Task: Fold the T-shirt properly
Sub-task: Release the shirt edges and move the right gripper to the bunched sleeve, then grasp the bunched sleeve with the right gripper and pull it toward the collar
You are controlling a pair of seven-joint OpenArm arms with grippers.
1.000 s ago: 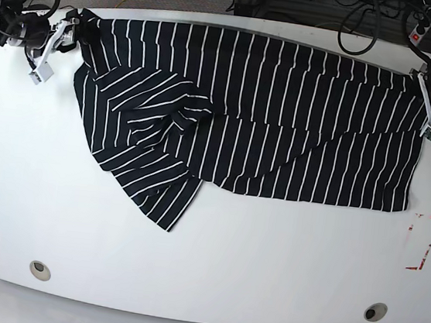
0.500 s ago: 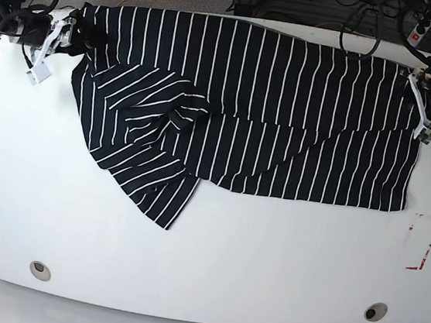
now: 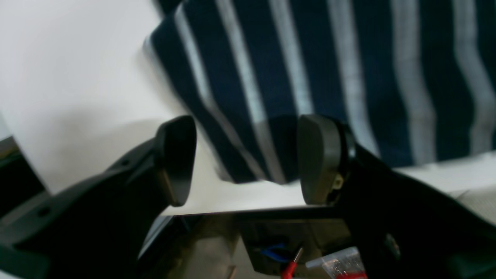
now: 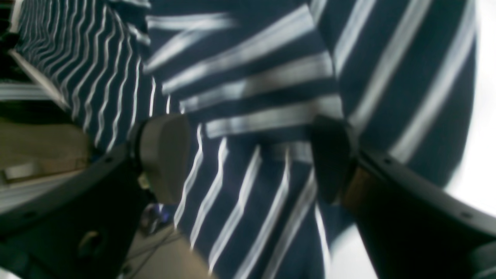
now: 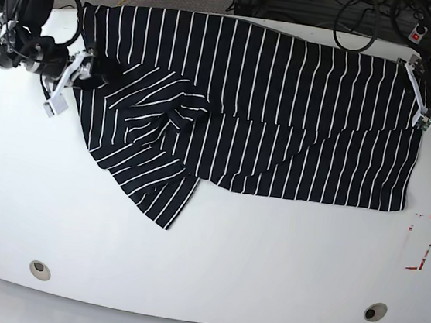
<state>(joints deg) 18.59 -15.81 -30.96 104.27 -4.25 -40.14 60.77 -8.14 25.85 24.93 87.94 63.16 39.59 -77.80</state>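
You have the soft black fabric T-shirt with thin white stripes [image 5: 268, 113] spread across the far half of the white tabletop [image 5: 212, 262]; your left gripper [image 3: 248, 159] stands spread astride its corner edge; your right gripper [image 4: 248, 159] stands spread over striped cloth, pinching nothing.

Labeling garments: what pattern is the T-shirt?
T-shirt: black with thin white stripes; clearest in base view.

A robotics lab: white table [image 5: 211, 270], tangled cables [image 5: 356, 22] behind.
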